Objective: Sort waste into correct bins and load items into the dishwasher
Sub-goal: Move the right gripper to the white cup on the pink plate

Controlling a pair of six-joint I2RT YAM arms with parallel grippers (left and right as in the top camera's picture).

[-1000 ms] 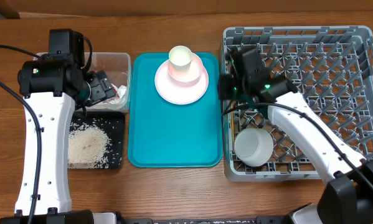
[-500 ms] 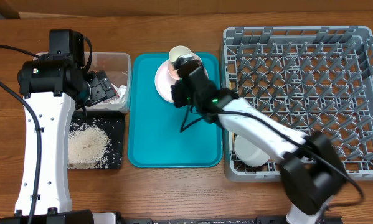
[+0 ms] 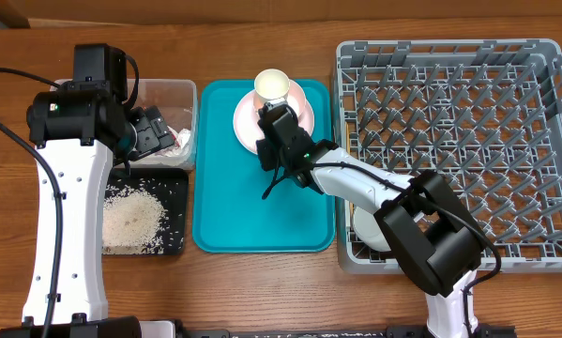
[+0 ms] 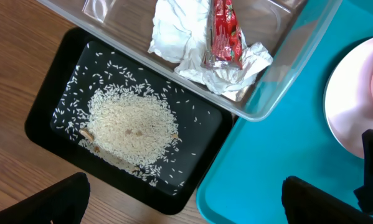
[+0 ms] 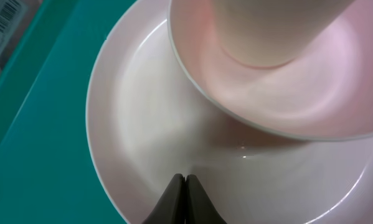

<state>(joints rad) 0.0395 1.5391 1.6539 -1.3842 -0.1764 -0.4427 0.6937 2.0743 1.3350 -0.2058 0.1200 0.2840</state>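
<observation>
A round pale plate [image 3: 305, 118] [image 5: 142, 118] lies at the far end of the teal tray [image 3: 252, 207]. On it stands a pale pink dish [image 5: 279, 93] with a cream cup [image 3: 272, 84] in it. My right gripper [image 3: 267, 115] [image 5: 186, 179] is shut and empty, its tips just over the plate's near side. My left gripper [image 3: 149, 131] [image 4: 186, 208] hangs open above the bins. The clear tub [image 4: 279, 68] holds crumpled tissue [image 4: 174, 37] and a red wrapper [image 4: 223, 31]. Rice [image 4: 130, 124] lies in the black tray [image 3: 173, 192]. A white bowl [image 3: 379, 225] sits in the dishwasher [image 3: 468, 113].
The grey rack fills the right side of the table, and my right arm reaches out of it across the tray's right edge. The clear tub and black tray stand side by side against the teal tray's left edge. Bare wood borders everything.
My right arm has swung from the dishwasher across to the teal tray, its jaws have closed, and its tips have reached the plate. The left arm has stayed put.
</observation>
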